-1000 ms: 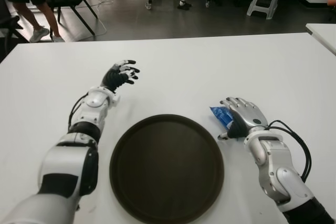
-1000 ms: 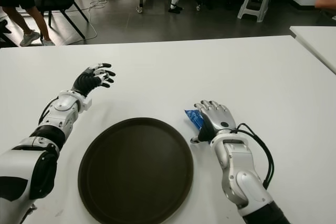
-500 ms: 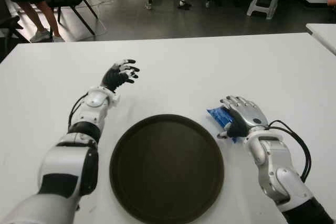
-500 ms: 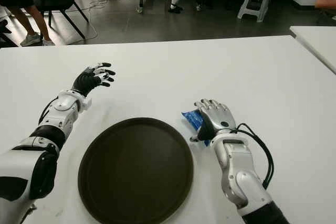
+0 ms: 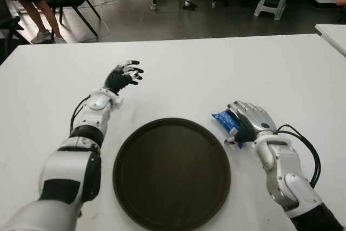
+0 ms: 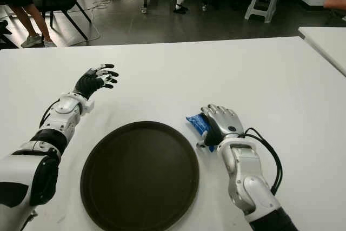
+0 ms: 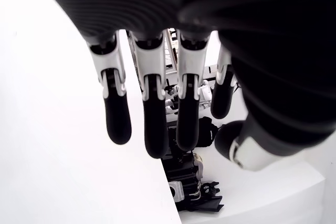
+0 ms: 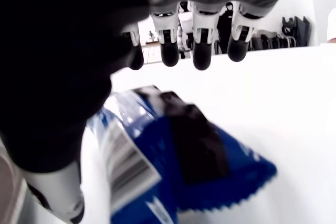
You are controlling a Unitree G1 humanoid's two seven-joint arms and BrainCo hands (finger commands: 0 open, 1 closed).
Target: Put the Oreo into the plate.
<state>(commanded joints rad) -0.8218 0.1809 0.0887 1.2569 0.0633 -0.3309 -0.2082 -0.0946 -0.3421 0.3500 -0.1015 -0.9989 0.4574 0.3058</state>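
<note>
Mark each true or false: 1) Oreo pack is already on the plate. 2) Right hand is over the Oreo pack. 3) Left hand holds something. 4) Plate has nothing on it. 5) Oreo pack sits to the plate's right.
1) False. The Oreo pack lies on the table, beside the plate.
2) True. The right hand is over the pack, fingers extended above it, not closed around it.
3) False. The left hand is open and holds nothing, out past the plate on the left.
4) True.
5) True, near the plate's upper right rim.
</note>
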